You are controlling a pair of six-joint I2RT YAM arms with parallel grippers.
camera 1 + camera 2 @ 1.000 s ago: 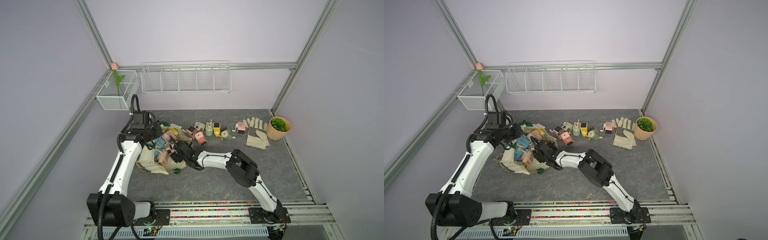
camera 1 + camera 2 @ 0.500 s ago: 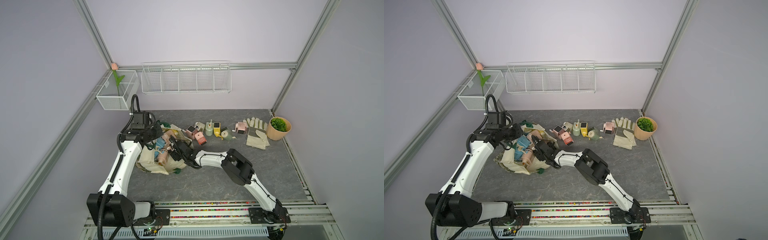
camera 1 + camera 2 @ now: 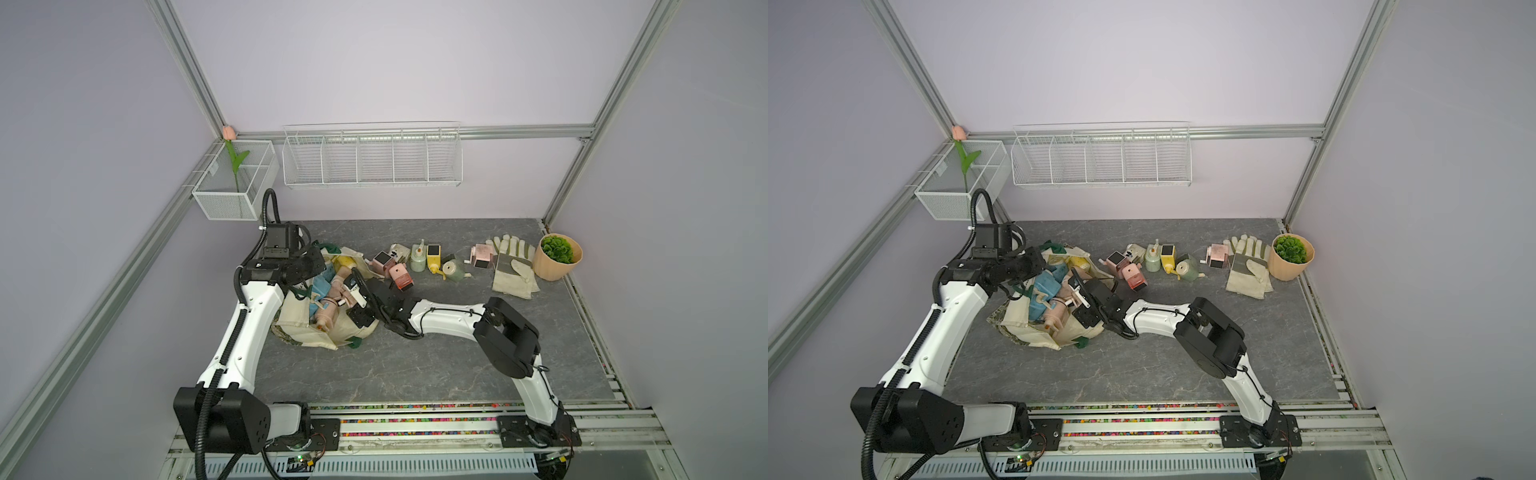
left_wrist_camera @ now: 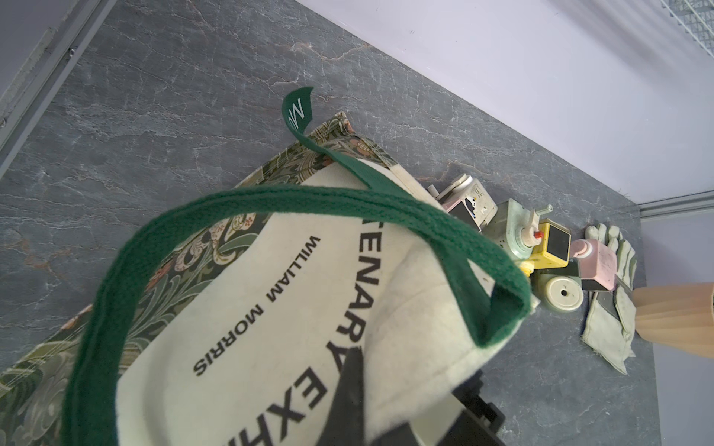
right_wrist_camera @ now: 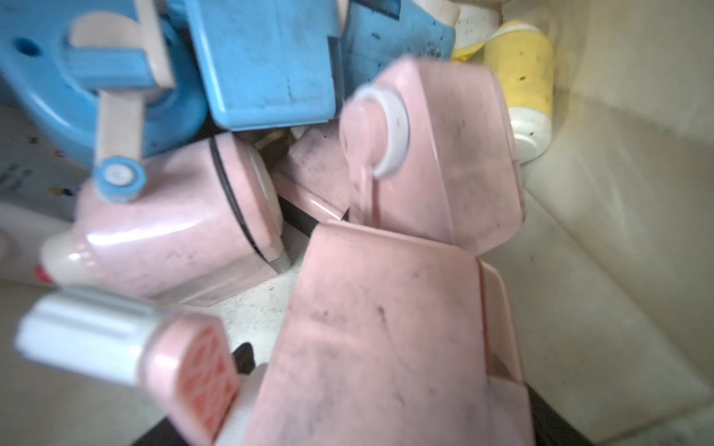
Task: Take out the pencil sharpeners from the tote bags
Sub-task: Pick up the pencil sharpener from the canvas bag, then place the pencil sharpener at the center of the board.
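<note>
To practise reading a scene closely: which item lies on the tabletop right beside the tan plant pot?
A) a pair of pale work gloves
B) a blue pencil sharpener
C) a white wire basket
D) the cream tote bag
A: the pale work gloves lie flat right beside the tan plant pot, while the tote bag lies well away from it.

Left arm [image 3: 249, 332]: extended forward from its base, wrist turned to the right.
Left end effector [image 3: 312, 269]: jaws fully closed.
Right arm [image 3: 444, 320]: elbow folded low, forearm stretched leftward.
Right end effector [image 3: 351, 298]: jaws spread apart.
</note>
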